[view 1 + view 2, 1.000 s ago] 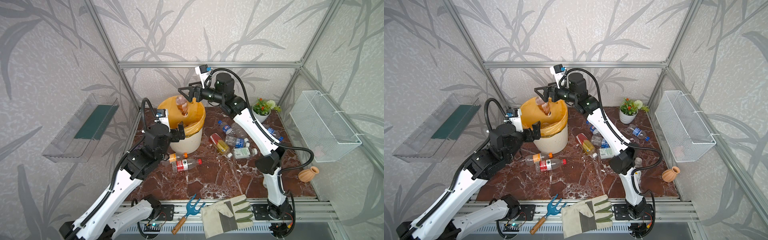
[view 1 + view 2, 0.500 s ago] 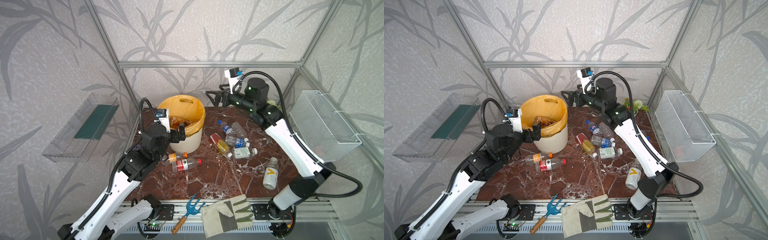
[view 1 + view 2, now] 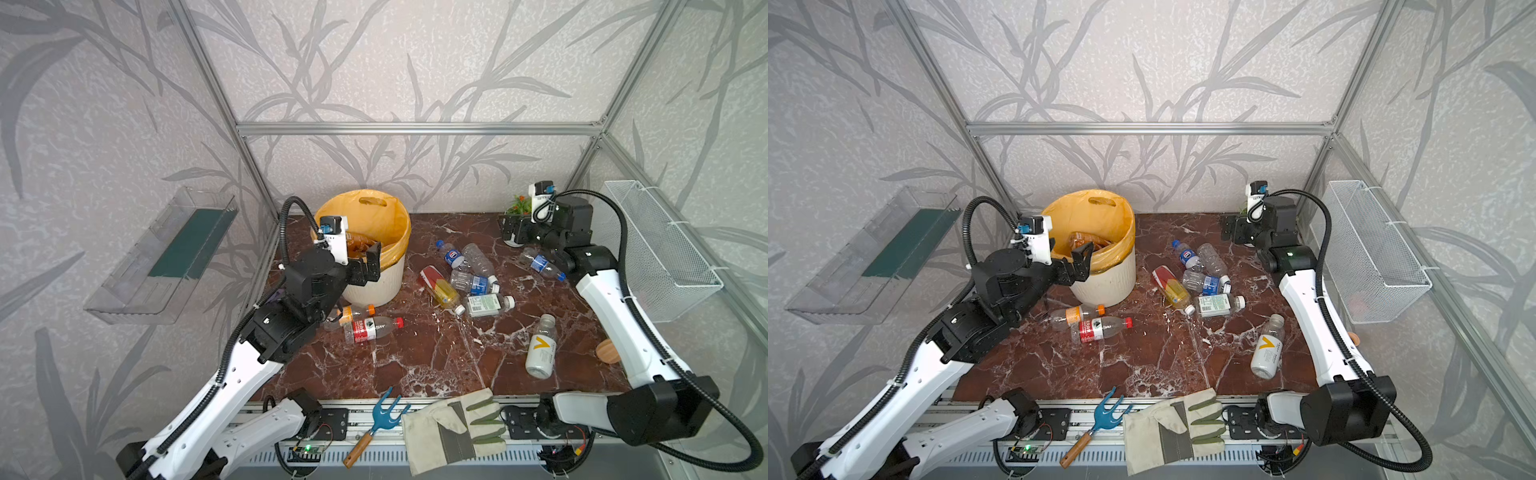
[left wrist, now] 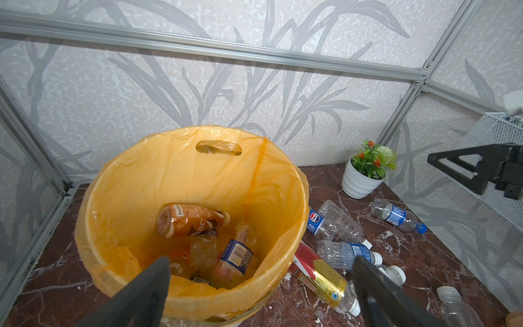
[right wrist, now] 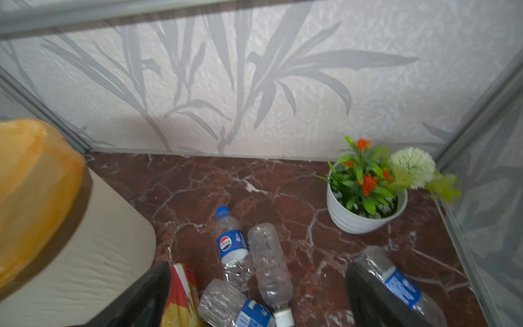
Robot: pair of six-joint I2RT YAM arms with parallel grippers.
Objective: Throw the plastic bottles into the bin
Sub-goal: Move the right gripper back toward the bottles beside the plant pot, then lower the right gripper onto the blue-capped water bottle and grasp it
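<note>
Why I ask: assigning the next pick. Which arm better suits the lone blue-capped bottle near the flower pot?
Right: the right fingers hover open near that bottle; the left fingers face the bin.

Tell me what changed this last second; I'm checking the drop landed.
The right gripper, open and empty, swung from above the bin to the far right corner. The brown bottle at the bin's mouth now lies inside. The left gripper stayed open by the bin; loose bottles unmoved.

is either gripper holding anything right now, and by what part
Nothing. The left gripper is open at the bin, the right gripper open above loose plastic bottles.
</note>
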